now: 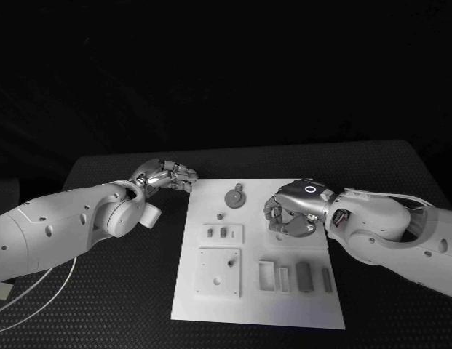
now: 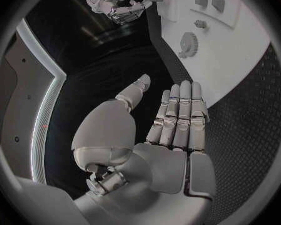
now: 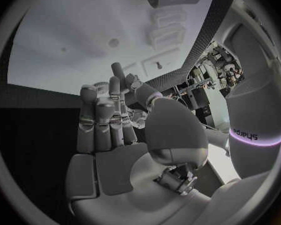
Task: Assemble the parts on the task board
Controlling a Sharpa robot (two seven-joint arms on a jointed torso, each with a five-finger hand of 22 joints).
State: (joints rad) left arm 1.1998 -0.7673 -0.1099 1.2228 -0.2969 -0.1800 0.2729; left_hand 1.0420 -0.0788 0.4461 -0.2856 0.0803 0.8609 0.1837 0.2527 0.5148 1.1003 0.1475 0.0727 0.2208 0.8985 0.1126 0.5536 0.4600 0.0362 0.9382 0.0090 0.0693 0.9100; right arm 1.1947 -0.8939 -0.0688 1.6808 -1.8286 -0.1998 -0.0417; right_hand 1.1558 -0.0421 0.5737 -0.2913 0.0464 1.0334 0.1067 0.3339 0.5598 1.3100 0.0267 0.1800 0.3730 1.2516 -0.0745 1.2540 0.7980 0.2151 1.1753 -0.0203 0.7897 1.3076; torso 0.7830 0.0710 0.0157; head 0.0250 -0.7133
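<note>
The white task board [image 1: 289, 305] lies in the middle of the black table. On it I see a grey gear [image 1: 233, 198], a small slotted plate [image 1: 223, 233], a square plate [image 1: 218, 273] and several grey blocks [image 1: 303, 275] in a row. My left hand [image 1: 168, 175] hovers just off the board's far left corner; in the left wrist view its fingers [image 2: 181, 116] are straight, the thumb is apart and nothing is in it. My right hand [image 1: 292, 211] hangs over the board's right side, beside the gear. Its thumb [image 3: 140, 92] leans against the fingers; whether a part sits between them is hidden.
The black textured table [image 1: 121, 291] surrounds the board [image 2: 240, 50] on all sides. A white cable [image 1: 37, 294] loops under my left arm at the near left. The gear [image 2: 189, 44] lies between the two hands.
</note>
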